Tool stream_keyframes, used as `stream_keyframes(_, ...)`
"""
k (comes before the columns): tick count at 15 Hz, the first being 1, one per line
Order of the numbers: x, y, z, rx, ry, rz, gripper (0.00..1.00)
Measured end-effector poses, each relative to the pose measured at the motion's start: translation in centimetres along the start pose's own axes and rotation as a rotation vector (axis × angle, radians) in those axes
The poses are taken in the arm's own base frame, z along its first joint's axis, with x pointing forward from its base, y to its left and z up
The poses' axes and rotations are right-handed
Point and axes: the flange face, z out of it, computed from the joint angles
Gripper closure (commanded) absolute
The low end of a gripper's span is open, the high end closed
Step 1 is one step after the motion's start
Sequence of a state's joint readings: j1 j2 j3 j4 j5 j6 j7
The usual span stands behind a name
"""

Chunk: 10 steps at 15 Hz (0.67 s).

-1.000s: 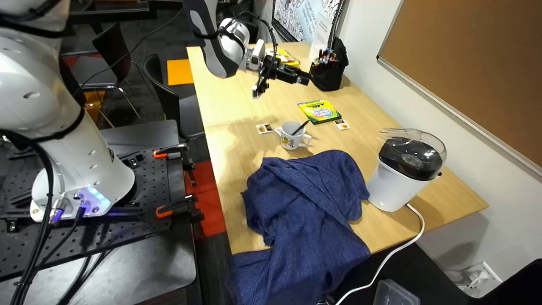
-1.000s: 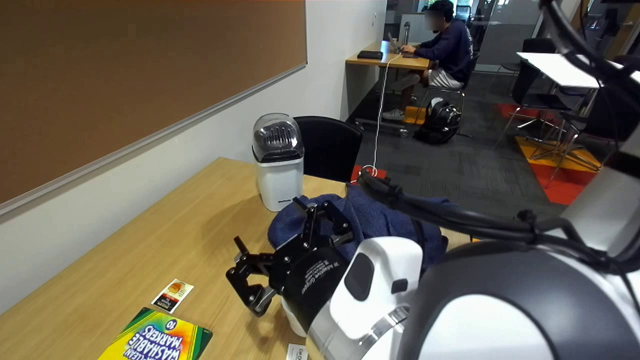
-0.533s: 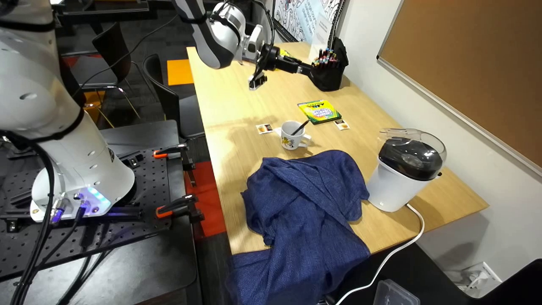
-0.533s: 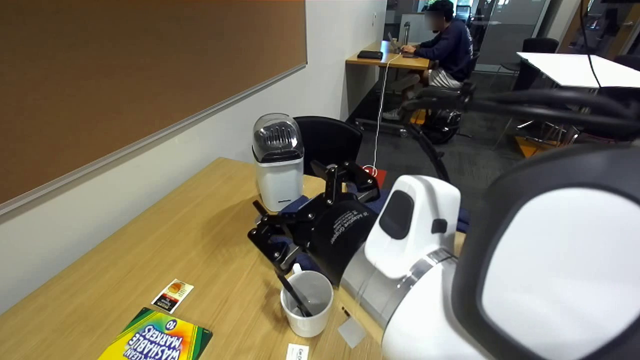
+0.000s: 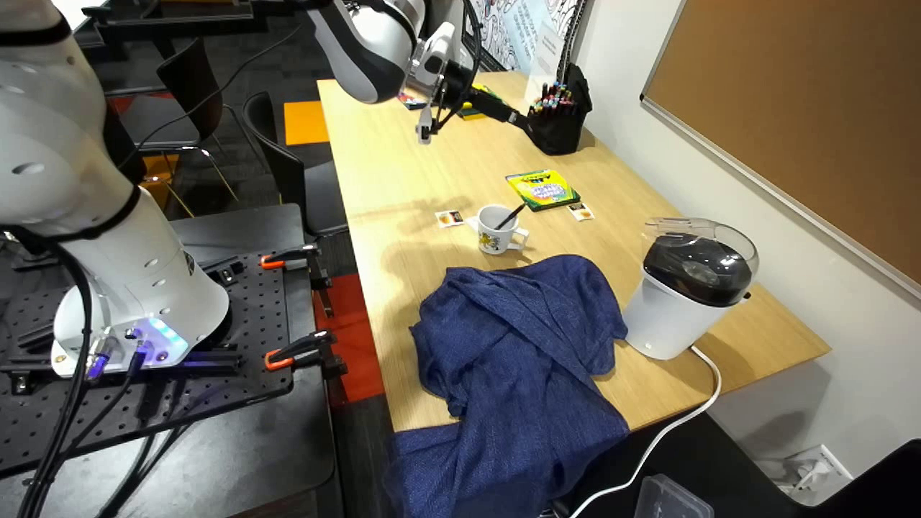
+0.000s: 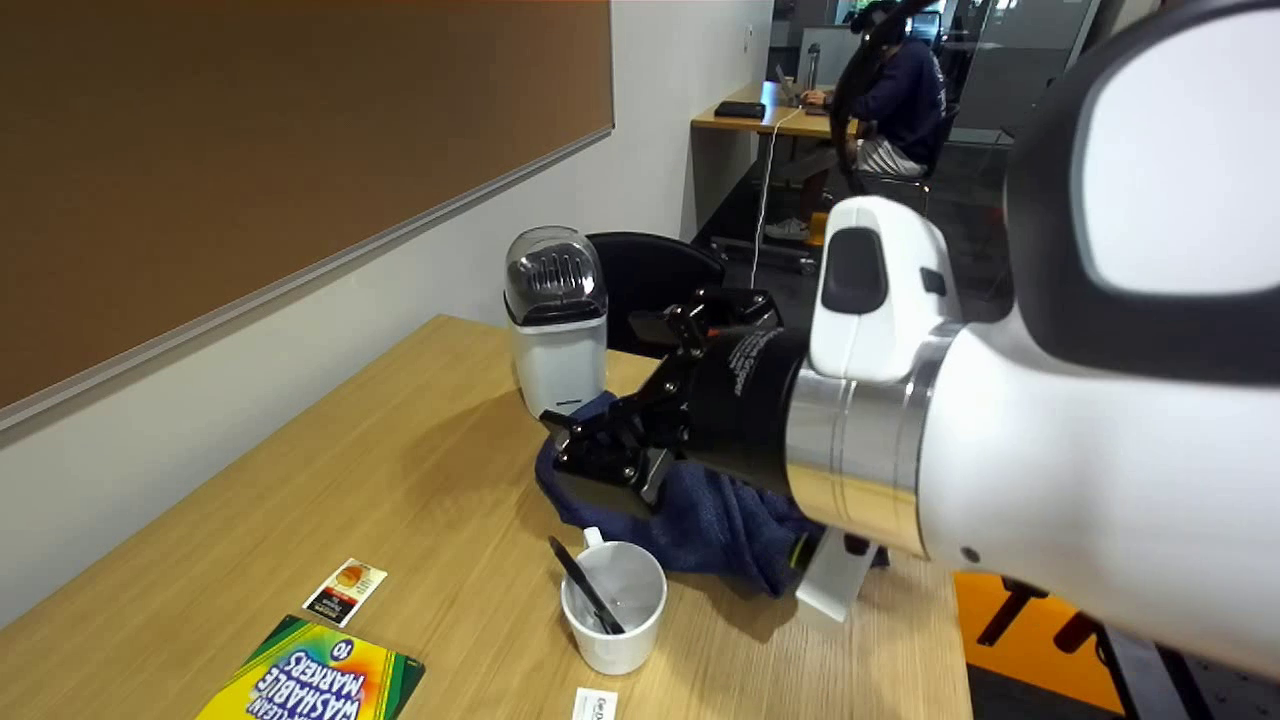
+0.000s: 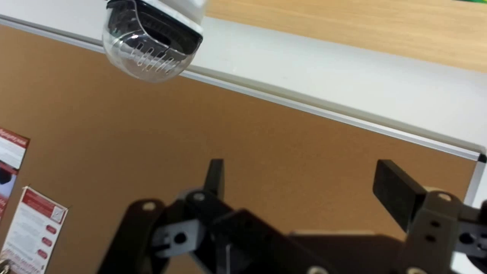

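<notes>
One empty gripper (image 7: 298, 167), jaws wide apart | black pen (image 6: 585, 584) leaning in white mug (image 6: 624, 652) | low sweep could snag pen, tipping mug

Cork board (image 5: 813, 115) on a white wall (image 5: 619, 129), printed sheets (image 7: 34, 228) on it; person (image 6: 915, 90) seated at a far table (image 6: 812, 127)

Smooth mug (image 6: 632, 635), matt cloth (image 5: 522, 345)

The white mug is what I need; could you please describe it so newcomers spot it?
On the wooden table, find the crumpled navy cloth. The white mug stands between it and a yellow marker box. Unlike the flat cards nearby, it has a handle and a slim black object leaning inside.
</notes>
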State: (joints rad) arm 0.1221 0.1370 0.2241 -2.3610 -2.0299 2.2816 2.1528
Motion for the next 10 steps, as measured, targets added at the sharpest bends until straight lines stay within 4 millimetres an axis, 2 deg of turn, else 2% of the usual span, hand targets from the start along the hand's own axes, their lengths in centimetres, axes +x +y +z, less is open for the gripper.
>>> stream_keyframes(4, 1.0, 2.1, -0.8, 0.124, -0.079, -0.035, 0.0)
stream_keyframes(10, 1.8, 3.9, -2.2, 0.301, -0.181, -0.094, 0.0)
